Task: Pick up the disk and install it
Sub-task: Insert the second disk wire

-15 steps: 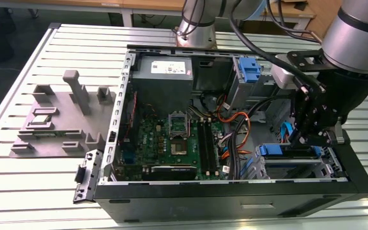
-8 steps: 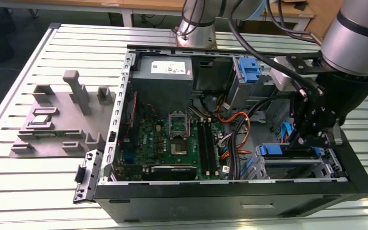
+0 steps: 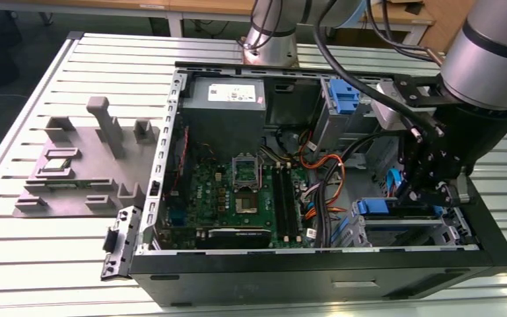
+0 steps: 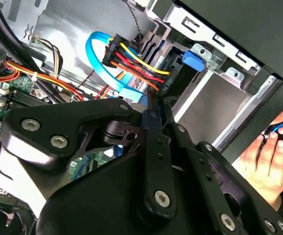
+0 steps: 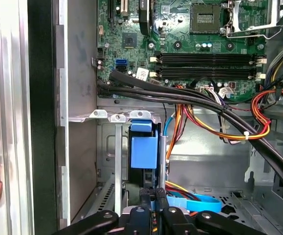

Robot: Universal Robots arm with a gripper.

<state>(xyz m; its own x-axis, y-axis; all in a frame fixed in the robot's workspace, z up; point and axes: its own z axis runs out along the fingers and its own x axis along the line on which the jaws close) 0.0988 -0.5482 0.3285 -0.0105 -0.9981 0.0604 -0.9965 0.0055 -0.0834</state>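
Most of the job looks done, I think. The disk (image 5: 143, 151) is standing on its edge in a slot of the metal drive cage (image 5: 109, 116), with its blue side rail facing out in the first wrist view. It looks pushed well in. I cannot tell if it has clicked all the way home.

The gripper (image 5: 153, 192) is right over the disk, down inside the computer case (image 3: 324, 281), in the corner at the exterior view's right. Its two fingers are pinched close together, with almost no gap. I cannot tell if they have hold of the disk's edge or are just resting against it.

Just beside the gripper (image 4: 150, 105) there is a plug with red, yellow and orange wires (image 4: 136, 63) and a light blue flat cable (image 5: 200, 201). The green board (image 5: 180, 39) lies further off. A person's hand (image 4: 268, 156) rests outside the case wall.
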